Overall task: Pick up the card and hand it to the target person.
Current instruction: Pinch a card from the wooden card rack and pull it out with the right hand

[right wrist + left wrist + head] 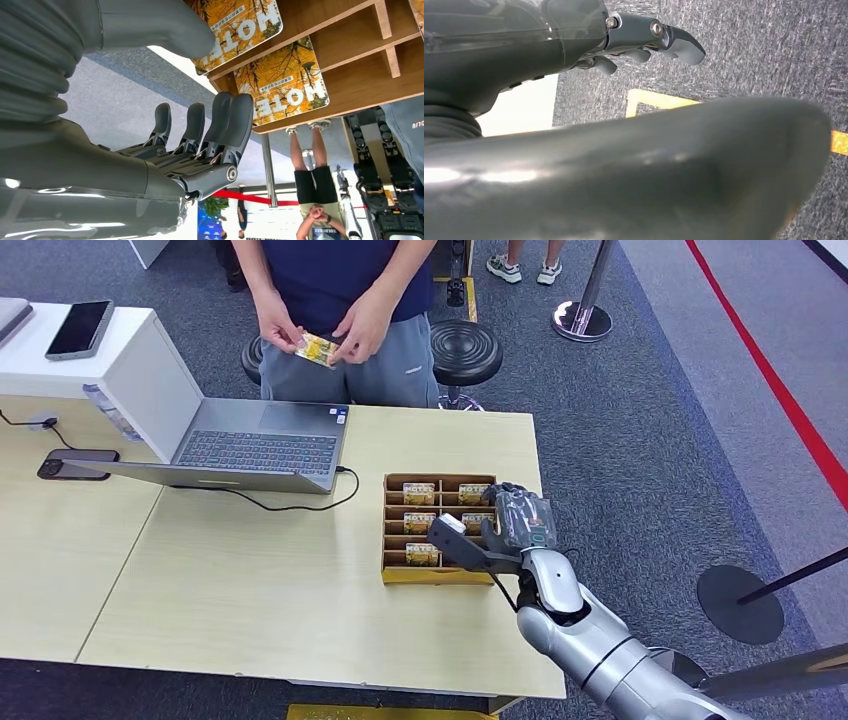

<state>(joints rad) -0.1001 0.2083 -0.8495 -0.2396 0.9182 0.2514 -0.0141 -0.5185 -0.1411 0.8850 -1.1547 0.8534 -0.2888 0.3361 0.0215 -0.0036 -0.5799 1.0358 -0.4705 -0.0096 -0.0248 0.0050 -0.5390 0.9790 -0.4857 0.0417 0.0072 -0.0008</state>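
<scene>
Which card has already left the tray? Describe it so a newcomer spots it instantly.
Start at the open laptop on the wooden table. Behind it stands a person in grey shorts. The card sits pinched between that person's hands, unlike the others lying in the wooden tray by the right hand.

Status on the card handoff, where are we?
The person across the table already holds one card. The right hand hovers at the wooden card box, fingers apart and holding nothing. If another handoff is due, grasp, lift and delivery remain.
</scene>
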